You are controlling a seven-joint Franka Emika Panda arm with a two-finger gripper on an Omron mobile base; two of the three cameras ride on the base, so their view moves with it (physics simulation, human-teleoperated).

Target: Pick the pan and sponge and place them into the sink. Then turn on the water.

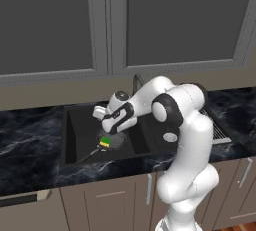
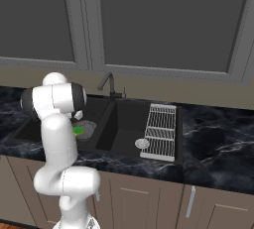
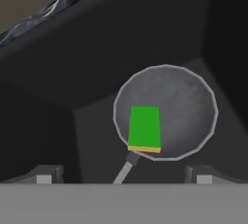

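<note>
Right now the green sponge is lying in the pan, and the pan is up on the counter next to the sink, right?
Not quite. The sponge does lie in the pan, but the pan is not on the counter: it sits down on the floor of the sink, in its left bowl. The hand view shows the dark sink walls rising around the pan.

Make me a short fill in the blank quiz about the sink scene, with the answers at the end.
1. The sponge lies inside the ____.
2. The pan sits in a basin of the black ____.
3. The gripper above them is ____ and holds nothing.
4. The wire dish rack lies at the sink's ____ end in the right base view.

Answers: pan; sink; open; right
</note>
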